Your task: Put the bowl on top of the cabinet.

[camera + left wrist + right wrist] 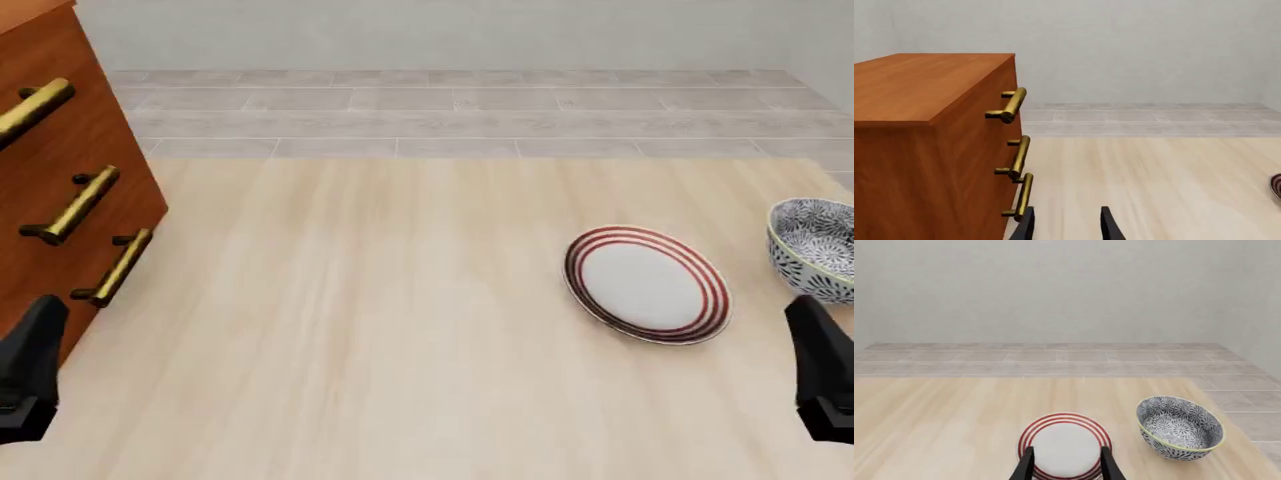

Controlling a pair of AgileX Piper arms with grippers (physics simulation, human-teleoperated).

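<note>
The patterned bowl point(817, 246) stands upright at the table's far right edge, just right of a flat plate; the right wrist view shows the bowl point(1179, 427) whole, with its pale rim. The reddish-brown cabinet point(40, 190) with brass bar handles fills the left side, and its flat top point(914, 85) shows in the left wrist view. My left gripper point(1066, 225) is open, low beside the cabinet's front corner. My right gripper point(1066, 464) is open too, hanging near the plate with the bowl off to one side. Nothing is between either pair of fingers.
A white plate with red rings point(647, 283) lies on the light wooden table point(374, 330) just left of the bowl. The cabinet's brass handles point(78, 205) stick out toward the table's middle. Grey tiled floor point(454, 110) and a pale wall lie beyond the table.
</note>
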